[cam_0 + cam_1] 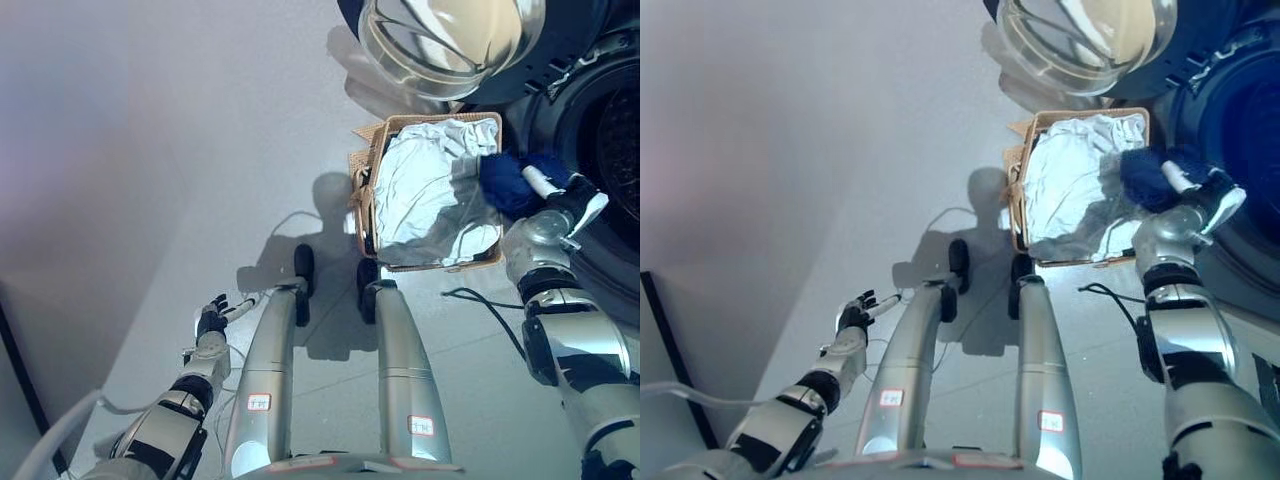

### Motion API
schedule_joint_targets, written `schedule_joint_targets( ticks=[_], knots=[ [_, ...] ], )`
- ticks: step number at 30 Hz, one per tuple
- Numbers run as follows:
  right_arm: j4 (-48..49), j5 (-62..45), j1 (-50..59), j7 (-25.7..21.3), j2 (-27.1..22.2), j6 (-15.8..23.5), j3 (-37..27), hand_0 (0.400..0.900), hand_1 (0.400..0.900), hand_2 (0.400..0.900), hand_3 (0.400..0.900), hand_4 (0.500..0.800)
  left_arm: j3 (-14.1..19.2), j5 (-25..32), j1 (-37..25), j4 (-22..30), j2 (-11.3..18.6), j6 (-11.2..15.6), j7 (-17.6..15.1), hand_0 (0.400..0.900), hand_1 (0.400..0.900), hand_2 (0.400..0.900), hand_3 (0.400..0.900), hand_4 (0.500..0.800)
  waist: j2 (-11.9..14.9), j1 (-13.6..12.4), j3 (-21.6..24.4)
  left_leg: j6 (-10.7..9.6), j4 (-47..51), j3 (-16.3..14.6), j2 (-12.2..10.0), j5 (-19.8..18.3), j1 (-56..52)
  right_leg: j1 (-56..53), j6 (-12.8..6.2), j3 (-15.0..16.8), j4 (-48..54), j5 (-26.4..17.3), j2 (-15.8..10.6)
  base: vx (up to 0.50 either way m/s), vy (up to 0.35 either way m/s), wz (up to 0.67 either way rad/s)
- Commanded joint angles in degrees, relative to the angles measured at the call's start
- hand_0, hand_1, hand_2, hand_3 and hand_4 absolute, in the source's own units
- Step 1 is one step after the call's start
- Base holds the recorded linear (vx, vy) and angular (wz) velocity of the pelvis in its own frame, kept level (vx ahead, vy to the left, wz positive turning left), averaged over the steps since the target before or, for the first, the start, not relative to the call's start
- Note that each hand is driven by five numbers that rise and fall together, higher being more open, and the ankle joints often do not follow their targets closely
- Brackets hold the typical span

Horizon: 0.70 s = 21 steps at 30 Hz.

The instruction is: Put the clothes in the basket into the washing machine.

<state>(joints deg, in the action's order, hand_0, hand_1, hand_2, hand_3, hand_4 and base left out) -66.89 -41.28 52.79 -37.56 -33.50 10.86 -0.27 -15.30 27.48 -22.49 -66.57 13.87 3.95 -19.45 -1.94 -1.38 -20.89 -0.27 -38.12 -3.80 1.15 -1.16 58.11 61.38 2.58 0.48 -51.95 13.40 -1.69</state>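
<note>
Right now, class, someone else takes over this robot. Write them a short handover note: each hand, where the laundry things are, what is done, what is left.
Right hand: curled on a blue garment, at the basket's edge nearest the washing machine.
Left hand: open, idle, low over the floor, away from the work.
Basket: on the floor by the machine, a white cloth filling it.
Machine door: open.
Done: blue garment gripped.
Left: load it, then the white cloth.
</note>
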Motion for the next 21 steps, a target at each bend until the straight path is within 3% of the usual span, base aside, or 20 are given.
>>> schedule_joint_targets(
  ticks=[1, 5, 10, 15, 21],
  knots=[
    [2.46, -9.32, 1.57, -1.61, -7.52, 6.81, -0.85, 0.4, 0.4, 0.4, 0.4, 0.5, 2.31, 3.0, 4.4, -1.33, 1.2, -0.18, -1.19, 0.9, 0.9, 0.9, 0.9, 0.8, -3.16, -0.5, 0.95, -0.82, 4.84, -3.22, 1.5, -2.02, -1.31, -1.15, -1.74, 2.68, 5.68, -3.27, 2.97, 0.03, -0.022, 0.01],
    [-0.48, -16.02, 6.18, -2.94, -10.07, 8.42, -3.41, 0.4, 0.4, 0.4, 0.4, 0.5, 1.52, 3.92, 5.05, -1.24, 0.2, -0.7, -1.06, 0.9, 0.9, 0.9, 0.9, 0.8, -4.51, -1.04, 1.77, -0.94, 5.43, -3.64, 1.66, -2.01, -2.11, -1.43, -1.67, 3.16, 5.22, -2.83, 2.69, 0.08, -0.055, 0.0],
    [-3.73, -18.87, 11.23, -8.37, -13.58, 9.64, -5.46, 0.4, 0.4, 0.4, 0.4, 0.5, 0.11, 4.42, 5.41, -0.76, -1.03, -1.26, -1.35, 0.9, 0.9, 0.9, 0.9, 0.8, -6.27, -1.23, 2.33, -1.14, 6.18, -4.2, 2.02, -1.61, -2.88, -1.38, -1.76, 3.64, 4.45, -2.53, 2.41, 0.06, -0.061, 0.02],
    [-6.33, -13.21, 12.96, -15.03, -17.74, 6.31, -3.85, 0.4, 0.4, 0.4, 0.4, 0.5, -1.3, 4.39, 6.42, 0.15, -2.08, -1.55, -1.7, 0.9, 0.9, 0.9, 0.9, 0.8, -7.55, -1.41, 3.38, -1.25, 6.39, -4.51, 2.54, -1.31, -2.96, -0.83, -1.78, 3.9, 2.97, -2.03, 1.92, 0.05, -0.067, 0.06],
    [-3.86, -8.84, 13.32, -18.05, -20.12, 6.24, -2.29, 0.4, 0.4, 0.4, 0.4, 0.5, -1.36, 4.38, 7.91, 0.63, -2.58, -1.04, -2.1, 0.9, 0.9, 0.9, 0.9, 0.8, -8.49, -1.04, 3.69, -1.55, 7.63, -4.83, 2.73, -0.69, -3.2, -0.22, -1.83, 4.36, 2.31, -1.89, 1.89, 0.01, -0.065, 0.02]
  ],
)
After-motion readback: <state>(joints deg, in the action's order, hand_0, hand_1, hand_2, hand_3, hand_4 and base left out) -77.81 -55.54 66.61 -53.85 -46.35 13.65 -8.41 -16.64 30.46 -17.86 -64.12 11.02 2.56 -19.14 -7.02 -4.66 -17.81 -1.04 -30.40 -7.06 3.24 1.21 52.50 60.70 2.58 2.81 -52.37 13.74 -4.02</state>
